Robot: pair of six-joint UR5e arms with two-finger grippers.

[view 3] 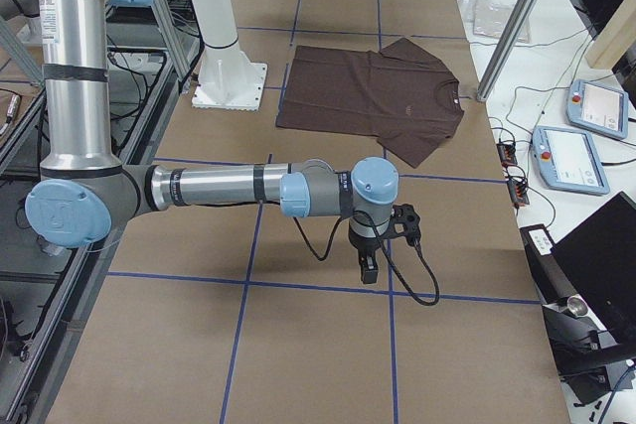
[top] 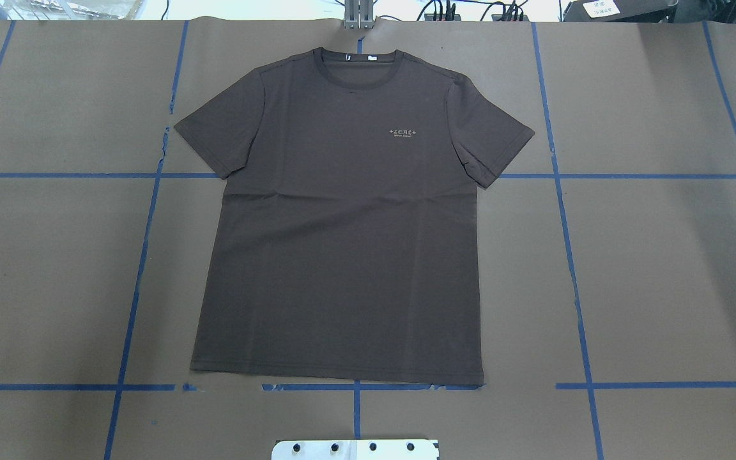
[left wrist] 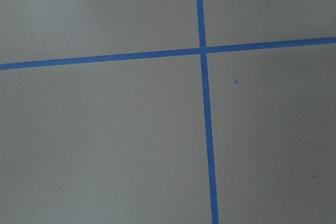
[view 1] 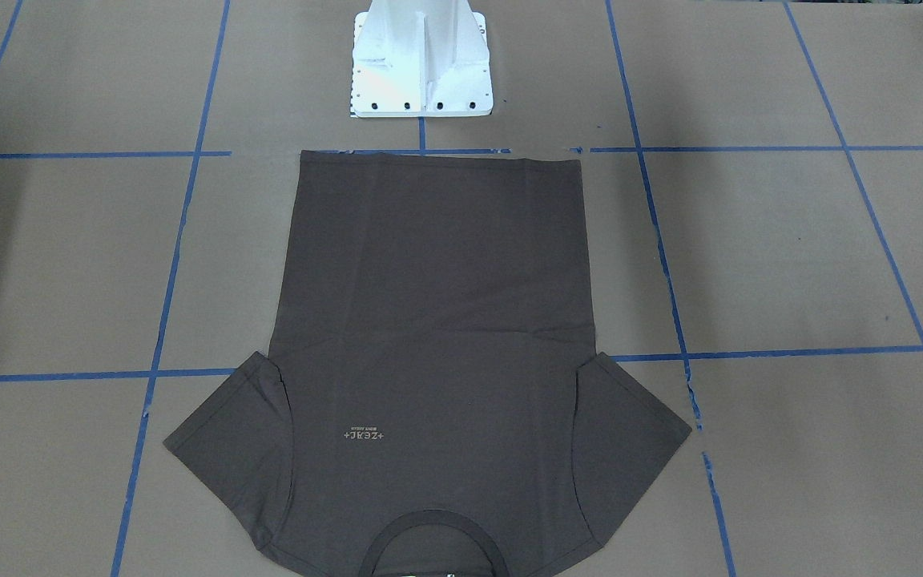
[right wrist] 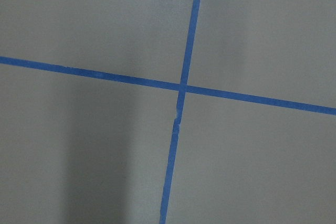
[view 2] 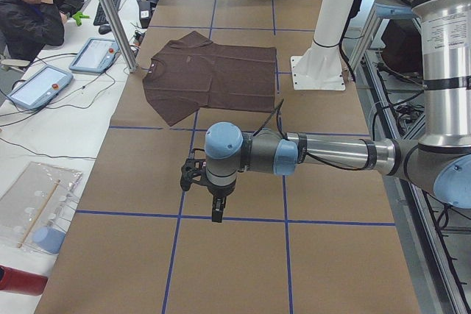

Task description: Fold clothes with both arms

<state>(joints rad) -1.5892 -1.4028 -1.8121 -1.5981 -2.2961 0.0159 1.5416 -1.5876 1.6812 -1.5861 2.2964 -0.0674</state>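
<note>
Paper, plain brown, covers the whole bench (top: 662, 268), and blue tape (top: 569, 255) marks it off in a grid. The T-shirt (top: 342, 243) lies flat and face up in the middle of the bench. Its hem is just short of the white pedestal (view 1: 421, 64) at the robot's edge, and its collar (top: 358, 67) reaches the far edge on the operators' side. Both short sleeves are spread out, and the small pale logo (top: 404, 132) shows on the chest. Neither arm is near it. The left arm (view 2: 331, 154) stretches out level towards the bench's left end, well apart from the shirt, and the left gripper (view 2: 216, 215) points straight down high above the bench. From where it shows I cannot tell whether its fingers are apart or together. The right arm (view 3: 209, 188) mirrors it towards the right end, the right gripper (view 3: 369, 273) hanging over the paper beside a tape line, and I cannot tell how its fingers stand either. Each wrist camera takes in only bare paper and a crossing of tape. Beyond the far edge a person (view 2: 33, 5) in dark clothes sits at a white desk with two pendants (view 2: 94, 54) lying on it.
</note>
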